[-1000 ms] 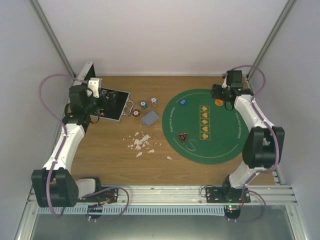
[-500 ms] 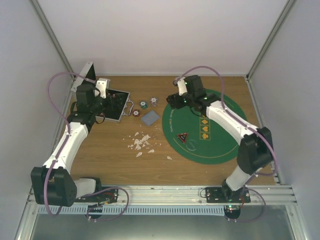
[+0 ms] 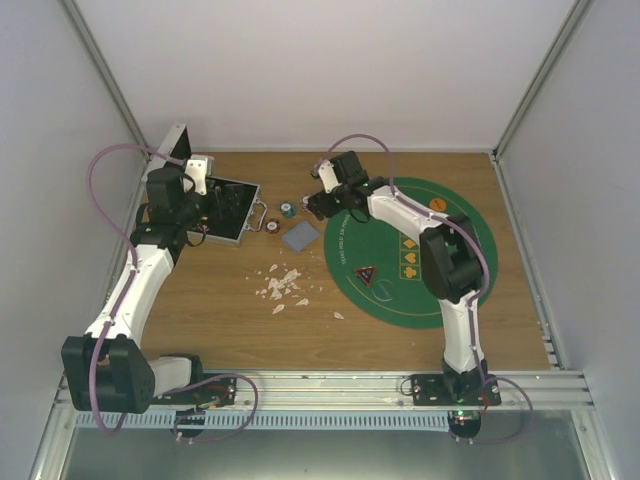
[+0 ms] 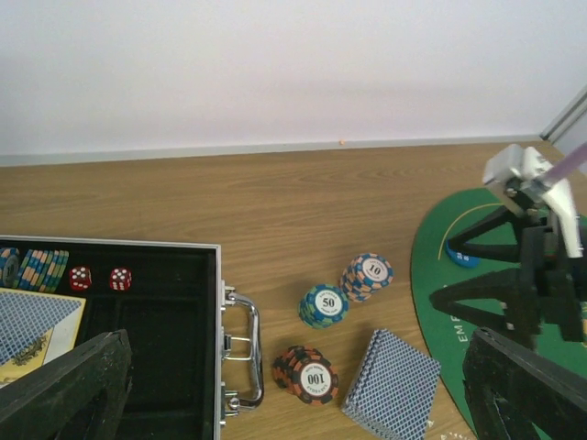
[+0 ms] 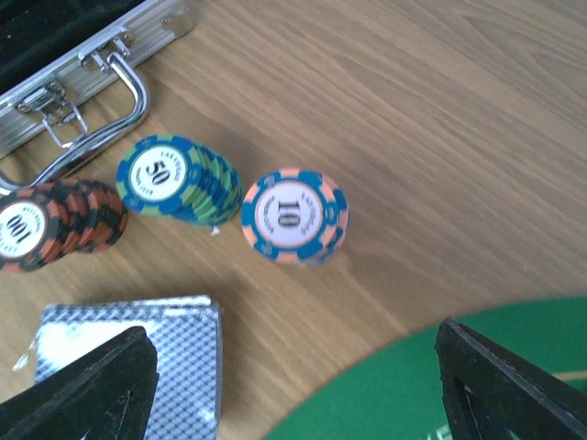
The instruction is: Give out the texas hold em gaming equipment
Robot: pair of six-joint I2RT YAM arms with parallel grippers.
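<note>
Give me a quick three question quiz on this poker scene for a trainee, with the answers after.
1. True or false: the 50 chip stack lies on the green mat.
2. Which chip stack stands nearest that mat: A 10, B 50, C 100?
3. Fill in: the right gripper has its jaws ___.
Key: 1 false, it sits on the wooden table. 2 A, the 10 stack. 3 open.

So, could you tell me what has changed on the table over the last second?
The right gripper swung left from the green mat's far right edge to hang above the chip stacks, jaws open and empty. The left gripper, open over the case, barely shifted; cards, scraps and triangular token stayed put.
</note>
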